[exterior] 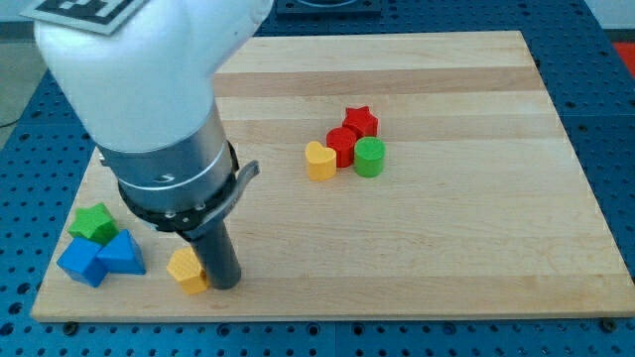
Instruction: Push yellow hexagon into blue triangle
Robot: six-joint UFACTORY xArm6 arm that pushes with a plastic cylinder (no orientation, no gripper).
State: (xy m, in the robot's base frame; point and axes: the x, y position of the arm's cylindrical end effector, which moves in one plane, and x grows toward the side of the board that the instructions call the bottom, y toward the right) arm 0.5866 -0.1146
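The yellow hexagon (187, 270) lies near the board's bottom left edge. The blue triangle (122, 254) lies just to its left, a small gap apart. My tip (224, 283) is at the end of the dark rod and touches the yellow hexagon's right side. The arm's big white and grey body hangs over the upper left of the board.
A blue block (81, 262) touches the blue triangle's left side, and a green star (94, 223) sits just above them. Mid-board a yellow heart (319, 161), a red block (342, 146), a red star (360, 122) and a green cylinder (369, 157) cluster. The board's bottom edge (327, 315) is close below the hexagon.
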